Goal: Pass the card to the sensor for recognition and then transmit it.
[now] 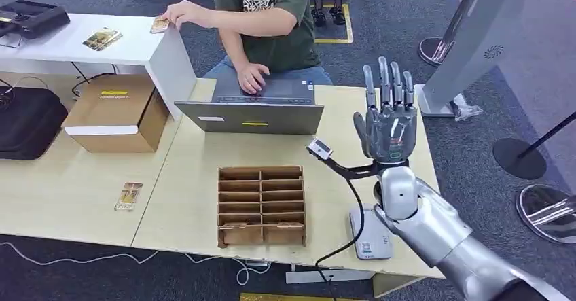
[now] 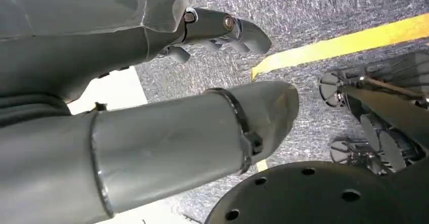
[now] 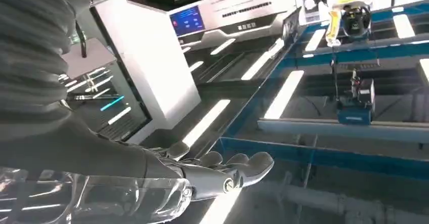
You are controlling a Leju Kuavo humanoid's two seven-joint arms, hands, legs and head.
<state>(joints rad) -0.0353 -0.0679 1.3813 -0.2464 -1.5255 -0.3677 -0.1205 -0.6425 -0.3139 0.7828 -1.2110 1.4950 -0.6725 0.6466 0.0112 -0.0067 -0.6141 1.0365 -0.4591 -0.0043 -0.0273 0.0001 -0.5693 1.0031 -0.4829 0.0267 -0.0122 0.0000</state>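
Note:
A gold-printed card (image 1: 128, 196) lies flat on the left part of the wooden table (image 1: 183, 199). The sensor (image 1: 319, 149) is a white box (image 1: 370, 234) near the table's right front edge. My right hand (image 1: 388, 114) is raised just right of its wrist camera, fingers straight and apart, holding nothing; its fingers (image 3: 227, 171) are stretched out in the right wrist view too. My left hand (image 2: 222, 29) hangs over grey carpet, with nothing in it.
A cardboard divider box (image 1: 261, 204) stands mid-table, in front of a grey laptop (image 1: 253, 114) that a seated person types on. The person's other hand holds a card (image 1: 161, 24) on the white side table, near another card (image 1: 102, 39). A cardboard carton (image 1: 117, 113) sits at the left.

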